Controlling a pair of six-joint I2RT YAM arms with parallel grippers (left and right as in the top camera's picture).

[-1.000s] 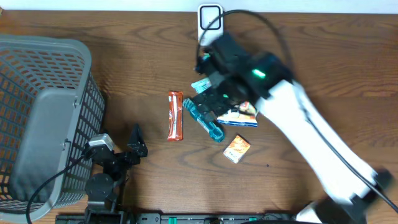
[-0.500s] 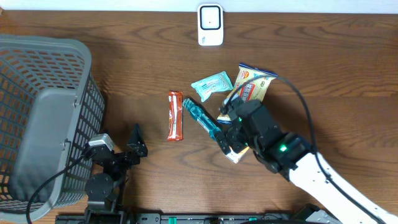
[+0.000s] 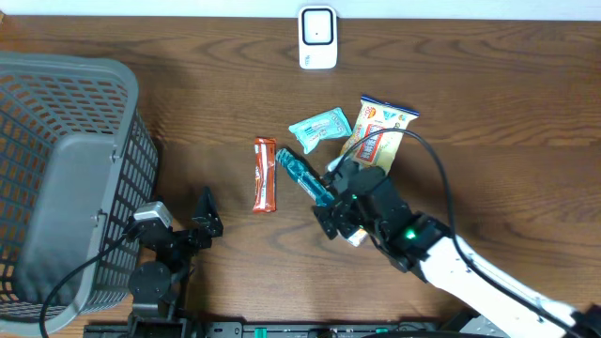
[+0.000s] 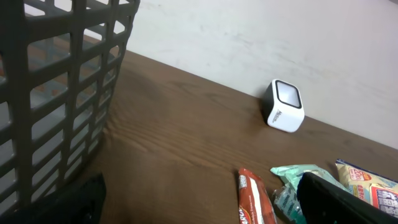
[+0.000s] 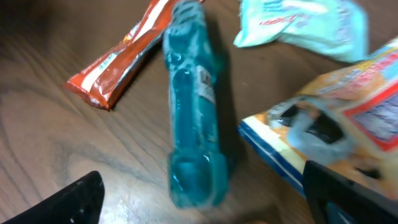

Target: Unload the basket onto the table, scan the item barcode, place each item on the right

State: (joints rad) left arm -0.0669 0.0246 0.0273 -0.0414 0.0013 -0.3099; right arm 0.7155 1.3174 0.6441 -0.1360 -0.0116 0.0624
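Observation:
The white barcode scanner [image 3: 317, 38] stands at the table's back edge, also seen in the left wrist view [image 4: 283, 106]. Mid-table lie a red snack bar [image 3: 266, 175], a teal tube [image 3: 302, 175], a pale teal packet [image 3: 319, 128] and a yellow chips bag [image 3: 380, 136]. My right gripper [image 3: 331, 210] hovers open over the tube's near end [image 5: 193, 130], one finger on each side, touching nothing. A small orange pack [image 3: 355, 237] peeks out beneath that arm. My left gripper [image 3: 202, 222] rests open at the front left, holding nothing.
A large grey mesh basket [image 3: 66, 178] fills the left side, close beside the left arm. Its wall [image 4: 56, 93] looms in the left wrist view. The right arm's cable arcs over the chips bag.
The right arm swung from near the scanner down to the front, then shifted slightly left over the tube's end. The chips bag has not moved. The left arm stayed still.

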